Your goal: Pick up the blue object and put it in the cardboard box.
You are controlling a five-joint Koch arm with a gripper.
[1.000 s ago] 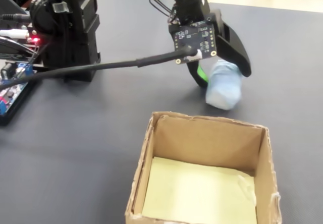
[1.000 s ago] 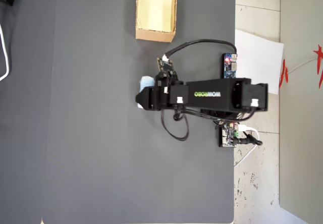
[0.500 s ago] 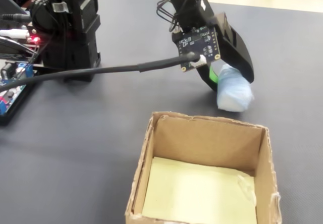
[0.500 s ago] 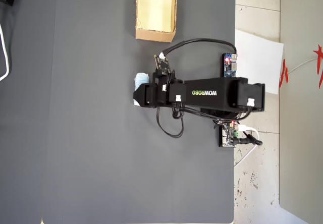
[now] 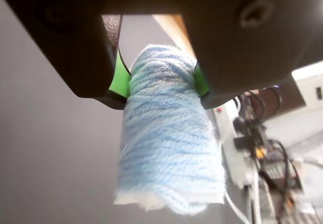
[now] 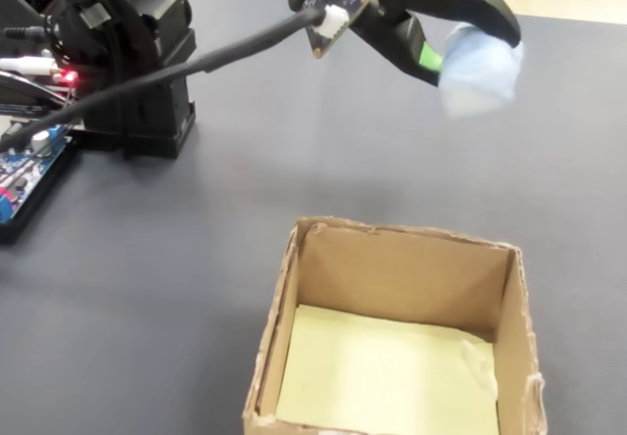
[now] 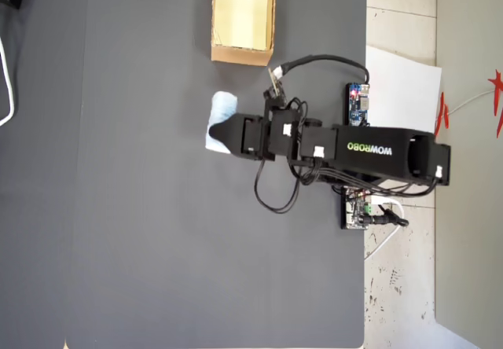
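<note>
The blue object (image 5: pixel 169 148) is a pale blue yarn-wound roll held between my gripper's (image 5: pixel 161 82) green-padded jaws, filling the middle of the wrist view. In the fixed view the roll (image 6: pixel 480 72) hangs in the air at the gripper (image 6: pixel 446 58), above the mat and beyond the far wall of the cardboard box (image 6: pixel 509 337). Seen from overhead, the roll (image 7: pixel 220 119) sticks out left of the gripper (image 7: pixel 228 129), below the box (image 7: pixel 216 50) at the top. The box's yellowish floor holds nothing.
A dark grey mat (image 7: pixel 141 207) covers the table. The arm's base (image 6: pixel 137 72) and circuit boards with cables (image 6: pixel 24 161) sit at the fixed view's left. A white paper sheet (image 7: pixel 409 90) lies off the mat's right edge in the overhead view.
</note>
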